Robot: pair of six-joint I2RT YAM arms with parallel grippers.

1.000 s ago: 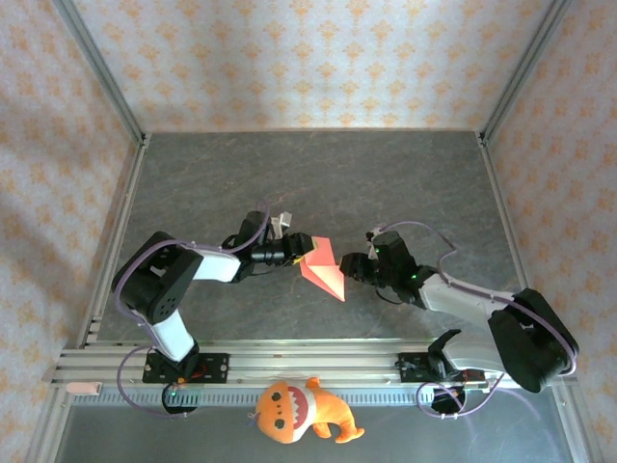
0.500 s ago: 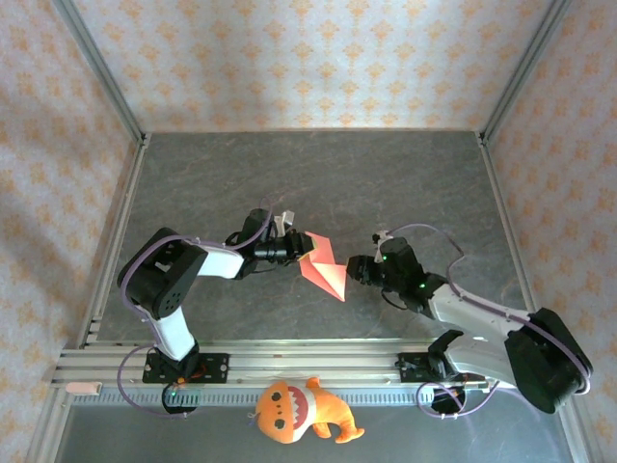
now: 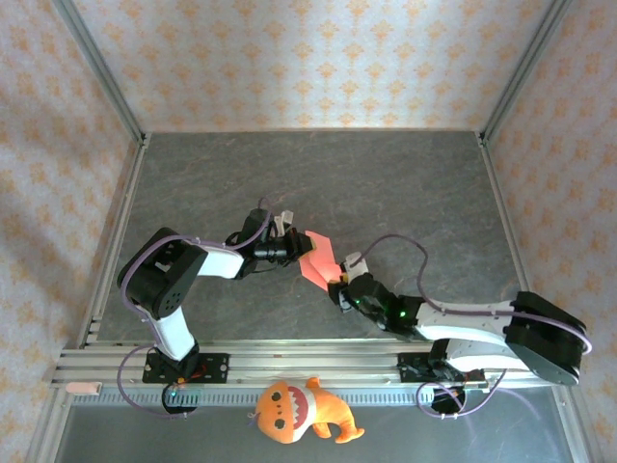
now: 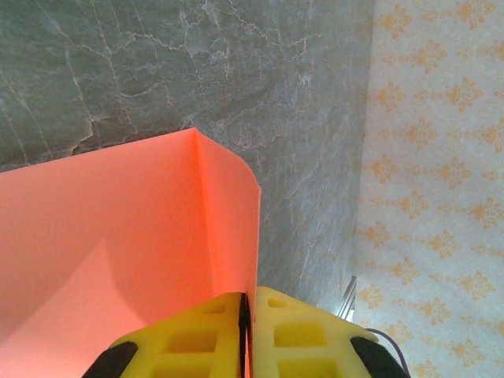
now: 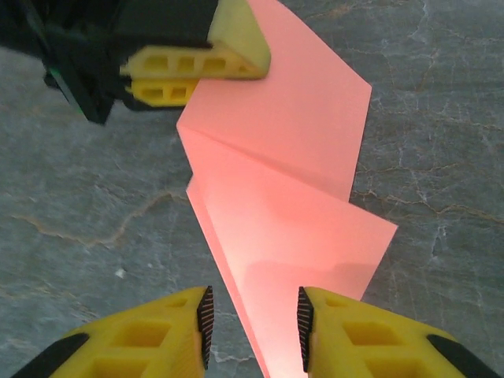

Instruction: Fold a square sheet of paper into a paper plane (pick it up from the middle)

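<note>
Pinching folded paper sheet (image 5: 283,157): left pincer (image 4: 246,305) | right pincer (image 5: 253,316): parted astride its tip | grey marbled table (image 3: 386,183) (patterned walls (image 3: 308,58))

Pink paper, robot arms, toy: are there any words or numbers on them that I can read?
None to read. The paper is plain, the yellow fingers are blank, the wall has just a pattern, and the toy shows no letters.
</note>
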